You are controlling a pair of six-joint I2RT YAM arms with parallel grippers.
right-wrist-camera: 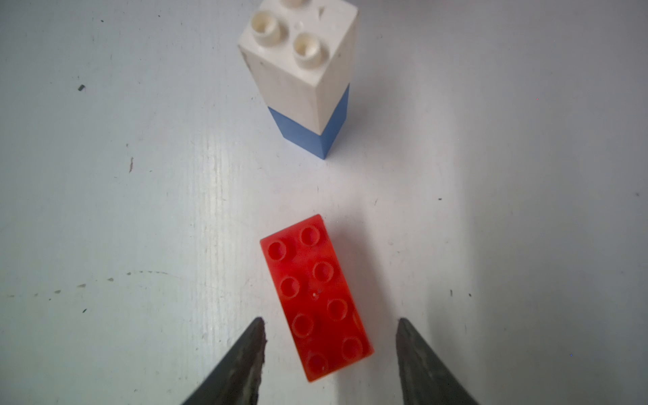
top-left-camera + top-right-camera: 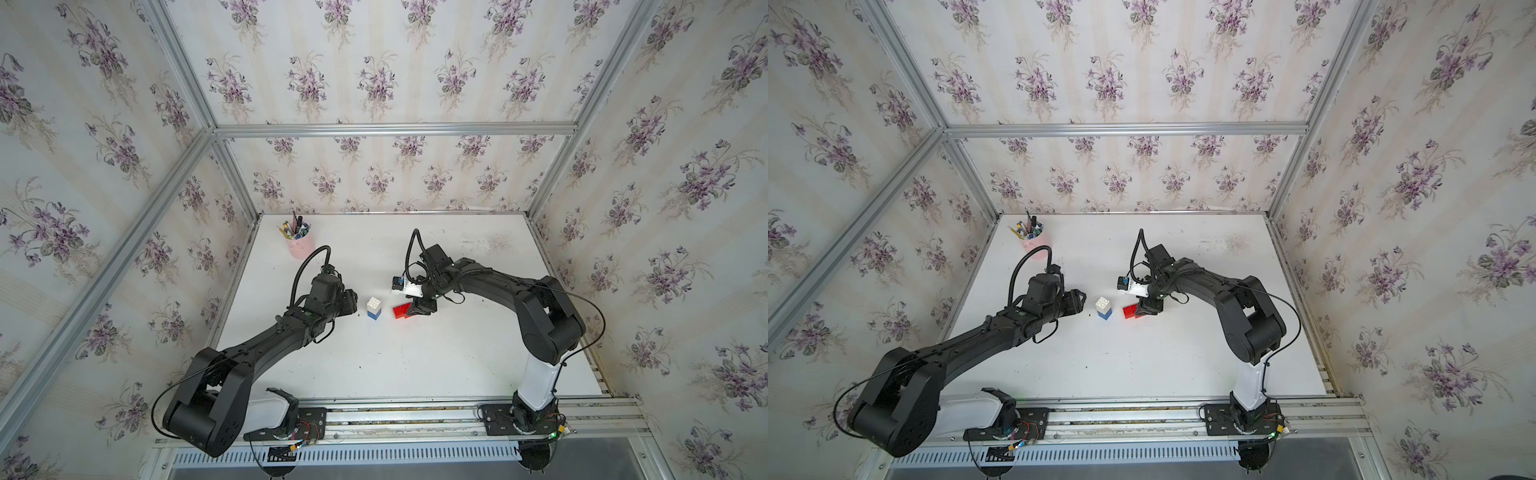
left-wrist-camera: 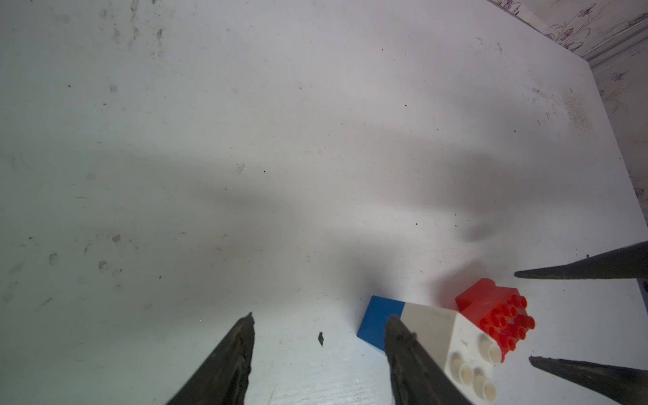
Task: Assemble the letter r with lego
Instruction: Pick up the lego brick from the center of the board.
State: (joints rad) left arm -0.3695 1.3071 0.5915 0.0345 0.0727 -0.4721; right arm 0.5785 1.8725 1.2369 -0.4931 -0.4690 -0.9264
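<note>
Right hand: fingers apart, straddling near end of long red brick, gaps either side, nothing clamped. Brick flat on another red brick, studs up, long axis running away from hand toward white brick stacked on blue brick. Left hand apart, empty, beside stack; right nearer red.

open table toward the near edge, narrow gap between white-on-blue stack and red brick — pen cup in far corner

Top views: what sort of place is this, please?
Probably a robot test cell dressed as a room: silver aluminium frame bars hold purple-flowered wallpaper panels, and the black left robot arm and black right robot arm are bolted to a slotted metal rail.
</note>
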